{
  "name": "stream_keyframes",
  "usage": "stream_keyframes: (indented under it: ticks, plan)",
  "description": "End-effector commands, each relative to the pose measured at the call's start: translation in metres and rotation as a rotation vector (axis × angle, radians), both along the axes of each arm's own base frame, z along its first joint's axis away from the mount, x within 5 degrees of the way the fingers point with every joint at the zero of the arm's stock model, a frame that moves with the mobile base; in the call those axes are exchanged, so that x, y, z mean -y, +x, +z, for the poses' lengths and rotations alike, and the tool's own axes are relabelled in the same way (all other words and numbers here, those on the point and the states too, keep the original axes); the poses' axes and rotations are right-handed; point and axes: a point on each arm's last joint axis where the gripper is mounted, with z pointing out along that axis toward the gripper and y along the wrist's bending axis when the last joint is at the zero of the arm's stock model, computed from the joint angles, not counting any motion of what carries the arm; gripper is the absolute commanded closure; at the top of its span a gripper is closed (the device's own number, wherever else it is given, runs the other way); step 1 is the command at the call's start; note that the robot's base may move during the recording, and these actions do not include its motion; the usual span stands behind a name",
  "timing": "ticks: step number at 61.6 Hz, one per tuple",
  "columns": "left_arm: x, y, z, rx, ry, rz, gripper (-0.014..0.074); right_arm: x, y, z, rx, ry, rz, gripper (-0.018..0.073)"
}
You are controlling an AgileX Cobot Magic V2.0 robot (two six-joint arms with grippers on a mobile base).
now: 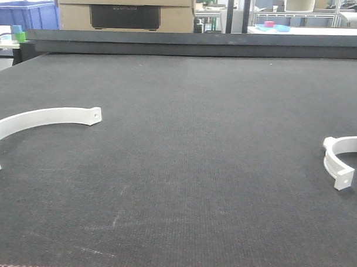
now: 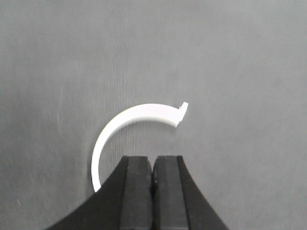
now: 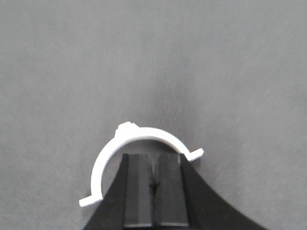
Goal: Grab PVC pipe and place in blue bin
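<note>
Two white curved PVC pipe clamp pieces lie on the dark mat. The large arc [image 1: 44, 116] is at the left; in the left wrist view [image 2: 134, 114] it lies just ahead of my left gripper [image 2: 152, 160], which is shut and empty above it. The smaller half-ring [image 1: 342, 152] is at the right edge; in the right wrist view [image 3: 139, 134] it curves around the tips of my right gripper [image 3: 152, 158], which is shut and empty. A blue bin [image 1: 27, 14] stands beyond the table at the back left. Neither gripper shows in the front view.
The dark mat table [image 1: 189, 169] ends at a raised black back edge [image 1: 199, 43]. A cardboard box [image 1: 124, 8] stands behind it. Small cups [image 1: 12, 33] sit at the far left. Shelving is at the back right.
</note>
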Motion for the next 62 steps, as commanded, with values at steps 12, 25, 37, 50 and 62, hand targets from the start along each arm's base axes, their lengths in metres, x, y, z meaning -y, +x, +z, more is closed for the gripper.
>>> stream_keyframes:
  ticks: [12,25,37,50,62]
  plan:
    - [0.004,0.018,-0.027,-0.149,-0.047,-0.002,0.0708,-0.002,0.028,-0.031,-0.13,-0.006,-0.005,0.0728]
    - [0.005,0.024,-0.038,-0.21,-0.052,-0.006,0.0708,-0.002,0.045,-0.04,-0.093,0.0,-0.021,0.0728]
    - [0.005,0.024,-0.038,-0.21,-0.052,-0.006,0.0708,-0.016,0.059,-0.053,-0.177,0.146,-0.046,0.0711]
    - [0.005,0.024,-0.038,-0.21,-0.052,-0.006,0.0708,-0.048,0.067,-0.063,-0.308,0.096,-0.101,0.0699]
    - [0.005,0.024,-0.038,-0.21,-0.052,-0.006,0.0708,-0.069,0.074,-0.069,-0.372,0.051,-0.184,0.0699]
